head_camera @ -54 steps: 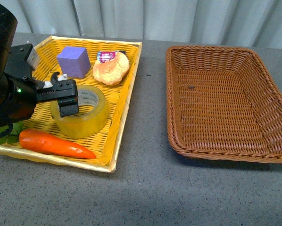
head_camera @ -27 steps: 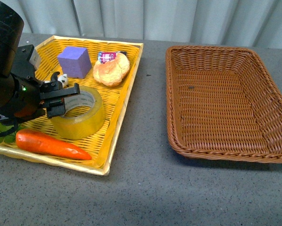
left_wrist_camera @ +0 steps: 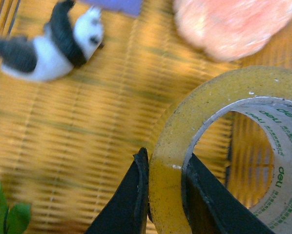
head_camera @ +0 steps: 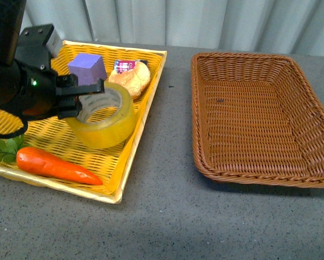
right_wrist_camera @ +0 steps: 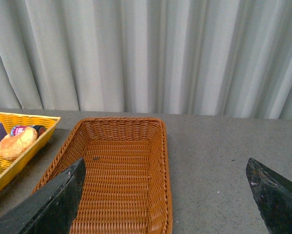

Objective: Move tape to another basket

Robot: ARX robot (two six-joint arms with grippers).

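Left gripper (head_camera: 89,93) jaws pinching wall of translucent yellowish packing tape roll (head_camera: 105,123): one jaw outside, one inside white printed core. Roll tilted over flat bright yellow woven tray (head_camera: 130,157), near tray's right rim; cannot tell whether it touches weave. Purple cube (head_camera: 87,69) and bread bun (head_camera: 130,81) just behind roll, orange carrot (head_camera: 53,165) in front. Dark brown woven wicker basket (head_camera: 203,114) well apart to right on grey surface (head_camera: 167,216). Right gripper (right_wrist_camera: 165,163) jaws spread wide, facing basket.
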